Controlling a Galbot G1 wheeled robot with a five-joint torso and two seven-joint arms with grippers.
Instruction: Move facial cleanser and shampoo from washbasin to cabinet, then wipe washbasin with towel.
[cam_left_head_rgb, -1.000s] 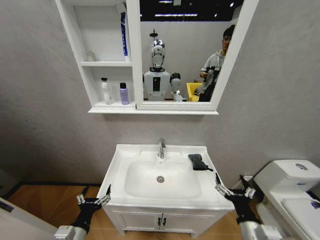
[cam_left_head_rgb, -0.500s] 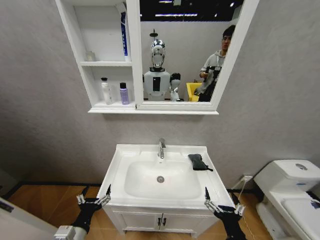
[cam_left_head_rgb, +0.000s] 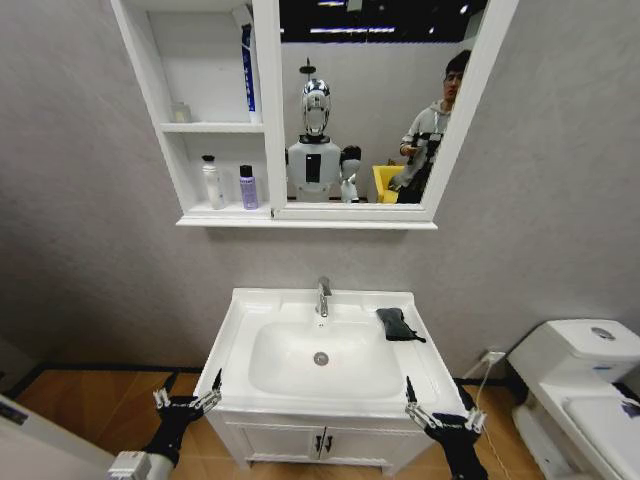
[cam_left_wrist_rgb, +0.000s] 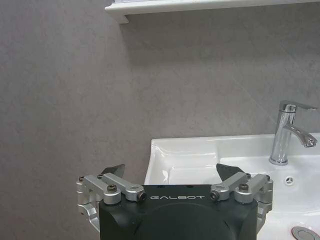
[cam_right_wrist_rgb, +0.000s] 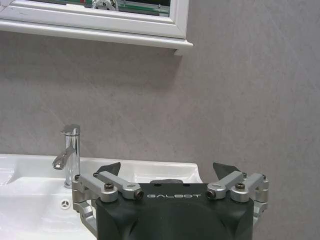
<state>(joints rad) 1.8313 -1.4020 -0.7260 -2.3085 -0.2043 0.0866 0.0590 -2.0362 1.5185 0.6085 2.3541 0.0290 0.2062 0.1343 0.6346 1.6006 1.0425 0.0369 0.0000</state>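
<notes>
we read the scene from our left side across: our left claw (cam_left_head_rgb: 186, 402) hangs low by the front left corner of the washbasin (cam_left_head_rgb: 240, 325), its fingers spread apart and empty, and in the left wrist view the left claw (cam_left_wrist_rgb: 170, 176) faces the basin's left rim with the faucet (cam_left_wrist_rgb: 286, 131) beyond. up on the wall, the cabinet (cam_left_head_rgb: 190, 127) already carries the facial cleanser (cam_left_head_rgb: 212, 182) and, just beside it, the shampoo (cam_left_head_rgb: 248, 187), both upright on the lower shelf, so we judge the bottle part done and the wiping left. further right, the towel (cam_left_head_rgb: 397, 323) lies rumpled on the counter behind the bowl's right end, near the faucet (cam_left_head_rgb: 323, 296). we expect the cloth to be light, limp and quick to bunch, so we would pinch it at the raised fold near its middle rather than at a flat edge, since the glossy ceramic under it looks slick and the cloth may slide. our right claw (cam_left_head_rgb: 438, 412) waits at the front right corner, fingers apart and empty, well short of the towel
</notes>
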